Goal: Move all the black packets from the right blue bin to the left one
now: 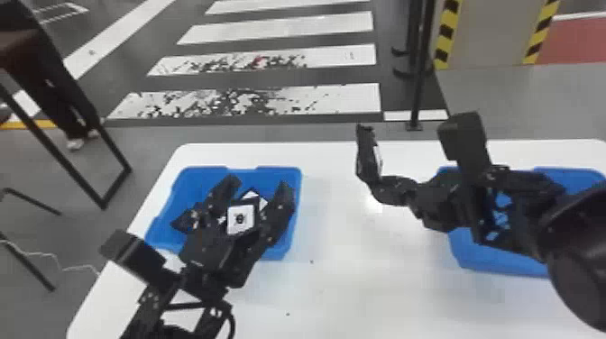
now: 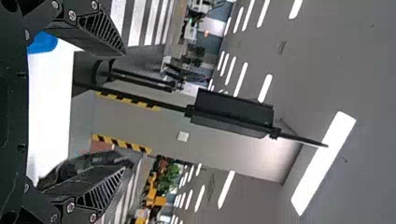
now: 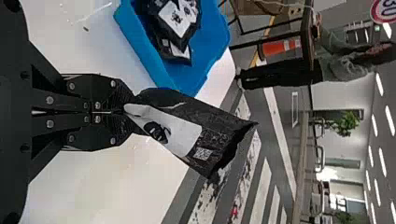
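Black right arm (image 1: 575,252), lower right: its gripper (image 1: 383,185) clamps one white-labelled black plastic packet (image 1: 366,158). I have the black left gripper (image 1: 259,184) spread above a blue plastic bin (image 1: 194,182), left of centre.

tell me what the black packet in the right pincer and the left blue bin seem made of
The black packet looks like thin plastic or foil film, slightly glossy, judging by its creases and crinkled end. The left blue bin seems smooth moulded plastic: even colour, rounded corners.
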Controlling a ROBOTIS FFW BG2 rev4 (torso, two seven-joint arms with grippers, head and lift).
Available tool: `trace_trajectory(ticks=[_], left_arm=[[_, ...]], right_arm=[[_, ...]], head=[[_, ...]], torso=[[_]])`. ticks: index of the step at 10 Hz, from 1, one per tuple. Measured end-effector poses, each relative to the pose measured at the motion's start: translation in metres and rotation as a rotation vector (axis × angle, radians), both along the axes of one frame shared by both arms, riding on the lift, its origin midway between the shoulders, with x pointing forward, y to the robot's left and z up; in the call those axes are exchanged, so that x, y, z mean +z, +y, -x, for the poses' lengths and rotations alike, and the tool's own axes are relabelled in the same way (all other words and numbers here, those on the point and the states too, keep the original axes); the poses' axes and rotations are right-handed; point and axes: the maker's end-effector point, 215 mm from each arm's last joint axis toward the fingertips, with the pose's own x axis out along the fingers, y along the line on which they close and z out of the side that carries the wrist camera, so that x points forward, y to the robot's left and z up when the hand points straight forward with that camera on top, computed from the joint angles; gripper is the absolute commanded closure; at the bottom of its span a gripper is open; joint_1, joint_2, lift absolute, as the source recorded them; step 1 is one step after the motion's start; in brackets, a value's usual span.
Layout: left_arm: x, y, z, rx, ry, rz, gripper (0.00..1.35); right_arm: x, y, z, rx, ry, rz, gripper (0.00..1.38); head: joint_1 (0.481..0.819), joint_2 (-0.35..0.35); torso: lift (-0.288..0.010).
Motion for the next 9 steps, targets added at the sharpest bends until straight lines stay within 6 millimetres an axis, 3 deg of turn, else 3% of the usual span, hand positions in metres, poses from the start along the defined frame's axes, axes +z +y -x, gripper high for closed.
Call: trace_trajectory(ticks=[2,4,9], left_arm=[[-0.011,-0.017,-0.005,-0.05,0.048,0.009,0.18],[-0.019,-0.02,-0.007,-0.06,0.077,0.003,0.18],[-0.032,-0.015,-0.009,-0.053,0.114,-0.035,0.18]], right_arm=[[-0.001,0.037,0.018,0.084,0.005,0.004,1.15],[-0.002,0.063,0.036,0.143,0.016,-0.005,1.15],[-0.001,0.105,0.076,0.238,0.044,-0.033,1.15]], head=[[0.695,0.222],[0.695,0.247],[0.695,0.321]], torso=[[-0.14],[-0.14],[-0.14]])
